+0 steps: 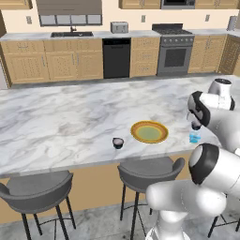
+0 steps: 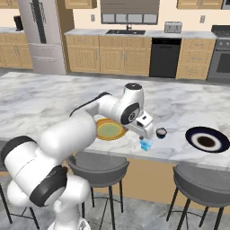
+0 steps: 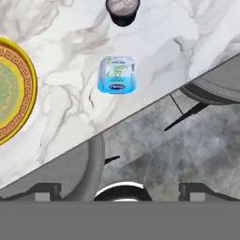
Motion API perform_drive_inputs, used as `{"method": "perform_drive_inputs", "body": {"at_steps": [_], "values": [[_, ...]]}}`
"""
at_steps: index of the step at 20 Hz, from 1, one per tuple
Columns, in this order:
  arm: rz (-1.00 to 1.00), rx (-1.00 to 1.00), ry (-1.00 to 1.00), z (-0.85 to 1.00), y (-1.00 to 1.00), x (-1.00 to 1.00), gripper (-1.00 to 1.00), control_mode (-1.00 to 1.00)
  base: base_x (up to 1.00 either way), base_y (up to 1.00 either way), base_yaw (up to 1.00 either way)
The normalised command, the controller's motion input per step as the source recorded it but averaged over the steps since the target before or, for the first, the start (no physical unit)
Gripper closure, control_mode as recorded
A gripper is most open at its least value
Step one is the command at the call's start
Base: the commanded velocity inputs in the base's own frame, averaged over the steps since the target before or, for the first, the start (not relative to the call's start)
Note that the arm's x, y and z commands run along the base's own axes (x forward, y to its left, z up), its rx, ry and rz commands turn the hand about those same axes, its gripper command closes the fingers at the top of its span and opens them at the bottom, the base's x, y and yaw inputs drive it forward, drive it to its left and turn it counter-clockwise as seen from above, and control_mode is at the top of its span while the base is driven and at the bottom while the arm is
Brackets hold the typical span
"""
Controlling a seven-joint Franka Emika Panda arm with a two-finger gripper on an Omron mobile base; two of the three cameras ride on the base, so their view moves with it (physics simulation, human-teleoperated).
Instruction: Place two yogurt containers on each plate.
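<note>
A light blue boxy yogurt tub (image 3: 117,75) lies near the counter's front edge, right of the yellow-rimmed plate (image 3: 11,89). My gripper (image 3: 121,190) hangs open just above the tub (image 2: 146,144), holding nothing. A dark round yogurt cup with a pale top (image 2: 161,132) stands just beyond the tub, toward the dark navy plate (image 2: 207,139). In the left base view another small dark cup (image 1: 117,143) stands left of the yellow plate (image 1: 149,131), and the gripper (image 1: 195,129) sits over the blue tub (image 1: 195,137). Both plates are bare.
The marble island counter (image 1: 61,117) stretches far to the left and back. Grey bar stools (image 1: 150,171) stand below its front edge. My own arm (image 2: 90,117) covers part of the yellow plate in the right base view.
</note>
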Motion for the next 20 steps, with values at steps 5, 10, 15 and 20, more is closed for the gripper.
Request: {"method": "perform_drive_inputs", "body": {"at_steps": [5,10,15,20], "values": [[-0.13,0.01,0.06,-0.45,-0.19,0.23,-1.00,-1.00,0.00,0.00,0.00],[-0.03,0.00,0.01,-0.31,-0.23,0.20,-1.00,-1.00,0.00,0.00,0.00],[0.00,0.00,0.00,-0.16,-0.01,0.18,-1.00,-1.00,0.00,0.00,0.00],[0.00,0.00,0.00,-0.12,0.00,0.26,-1.00,-1.00,0.00,0.00,0.00]]}}
